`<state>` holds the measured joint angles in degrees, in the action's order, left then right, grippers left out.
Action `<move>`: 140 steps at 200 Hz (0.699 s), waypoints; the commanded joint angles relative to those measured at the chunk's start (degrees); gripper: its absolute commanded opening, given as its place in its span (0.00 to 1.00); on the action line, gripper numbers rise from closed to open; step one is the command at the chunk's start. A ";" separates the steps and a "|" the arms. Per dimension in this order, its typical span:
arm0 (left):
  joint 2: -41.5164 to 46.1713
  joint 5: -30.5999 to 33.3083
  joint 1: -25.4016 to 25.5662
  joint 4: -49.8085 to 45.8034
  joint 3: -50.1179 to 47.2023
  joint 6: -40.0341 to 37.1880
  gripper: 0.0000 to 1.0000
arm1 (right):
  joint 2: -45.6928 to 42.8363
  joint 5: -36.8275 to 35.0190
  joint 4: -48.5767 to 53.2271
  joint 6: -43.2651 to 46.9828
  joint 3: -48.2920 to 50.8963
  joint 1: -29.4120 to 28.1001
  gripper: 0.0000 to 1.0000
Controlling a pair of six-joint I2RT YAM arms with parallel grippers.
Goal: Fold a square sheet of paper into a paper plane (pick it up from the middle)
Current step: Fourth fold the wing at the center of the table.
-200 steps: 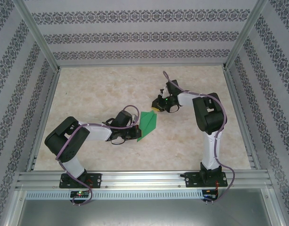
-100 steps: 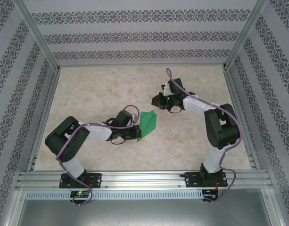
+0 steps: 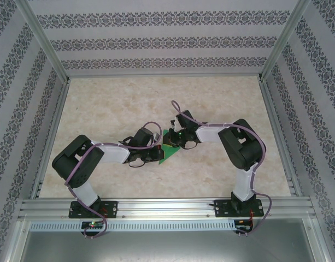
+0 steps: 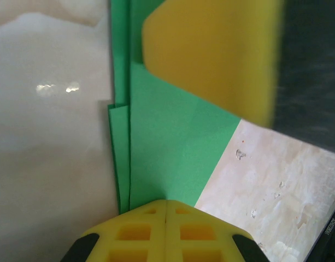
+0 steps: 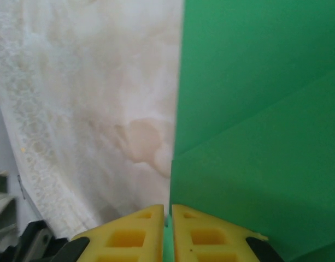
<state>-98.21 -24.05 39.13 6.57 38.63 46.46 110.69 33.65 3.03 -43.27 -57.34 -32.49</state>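
Observation:
The paper plane (image 3: 167, 154) is bright green paper folded into a narrow pointed shape, lying mid-table between the arms. My left gripper (image 3: 157, 150) is at its left side. In the left wrist view its yellow fingers (image 4: 166, 203) are pressed together with the layered green paper (image 4: 172, 147) running out from their seam. My right gripper (image 3: 174, 140) reaches in from the right onto the paper's far end. In the right wrist view its fingers (image 5: 168, 210) stand nearly together with green paper (image 5: 254, 109) in the thin slit between them. The right gripper's yellow finger (image 4: 211, 54) looms blurred over the paper.
The pale marbled table top (image 3: 118, 103) spreads around the paper. Aluminium posts (image 3: 44, 41) and patterned walls (image 3: 167, 43) enclose it on three sides. A metal rail (image 3: 167, 210) holding both arm bases runs along the near edge.
My right arm has swung its gripper from behind and right of the paper down and leftward onto its far end. The left arm and the paper have stayed put.

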 commanded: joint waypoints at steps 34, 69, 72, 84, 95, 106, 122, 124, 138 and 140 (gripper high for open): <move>-4.14 2.22 0.51 -14.97 -4.65 -3.18 0.00 | 3.86 -3.03 -0.21 0.76 1.34 1.73 0.12; -0.74 -0.12 0.51 -16.45 -6.05 -4.01 0.00 | 3.92 -4.19 1.46 1.36 0.91 1.71 0.12; -0.41 -0.46 0.55 -16.57 -6.29 -3.96 0.01 | 3.99 -4.17 1.45 1.34 0.84 1.69 0.12; 0.77 -1.94 0.51 -16.89 -7.18 -4.25 0.01 | 3.98 -4.44 1.80 1.51 0.64 1.49 0.12; 1.87 -1.91 0.54 -17.90 -8.09 -4.18 0.02 | 3.97 -4.82 2.22 1.61 0.56 1.38 0.12; 2.95 -1.40 0.51 -19.01 -8.87 -4.11 0.02 | 3.81 -4.89 2.08 1.52 0.58 1.37 0.12; 4.09 -1.07 0.64 -20.45 -9.70 -4.18 0.02 | 3.82 -5.00 2.20 1.43 0.71 1.38 0.12; 4.17 -1.17 0.54 -20.41 -9.82 -4.23 0.03 | 3.82 -5.00 2.28 1.47 0.71 1.33 0.12; 4.93 -2.35 0.52 -20.20 -10.59 -4.38 0.03 | 3.91 -5.00 2.31 1.49 0.72 1.29 0.12; 5.00 -2.30 0.57 -20.41 -10.59 -4.36 0.03 | 3.91 -5.00 2.39 1.49 0.67 1.29 0.12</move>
<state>-92.12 -24.95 39.13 5.04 33.04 43.77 111.92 35.44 2.48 -43.57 -57.36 -31.88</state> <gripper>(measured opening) 0.052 0.116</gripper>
